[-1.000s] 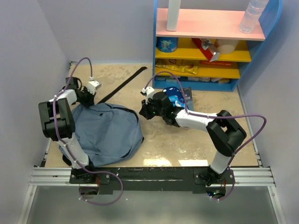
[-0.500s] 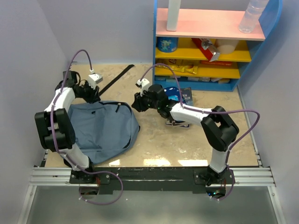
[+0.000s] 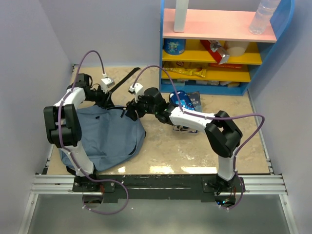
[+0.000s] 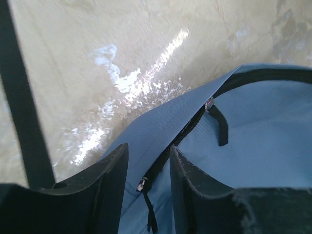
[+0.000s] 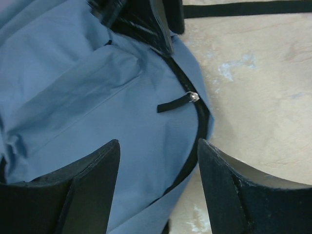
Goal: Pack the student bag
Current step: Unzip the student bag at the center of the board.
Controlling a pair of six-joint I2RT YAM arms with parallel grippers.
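The left arm point(image 3: 73, 97) and the right arm point(image 3: 192, 117) are each made of smooth white tubes joined by chunky black housings. A thin purple cable point(image 3: 91, 52) loops along each. A small white box point(image 3: 106, 81), probably a camera, sits at each wrist. The left claw point(image 4: 147, 148) and the right claw point(image 5: 158, 144) have matte black fingers with rough, slightly frayed edges. The black bases sit on a silver rail point(image 3: 273, 184).

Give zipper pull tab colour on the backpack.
Black fabric zipper pull tab on the soft slate-blue fabric backpack; clearest in right wrist view.
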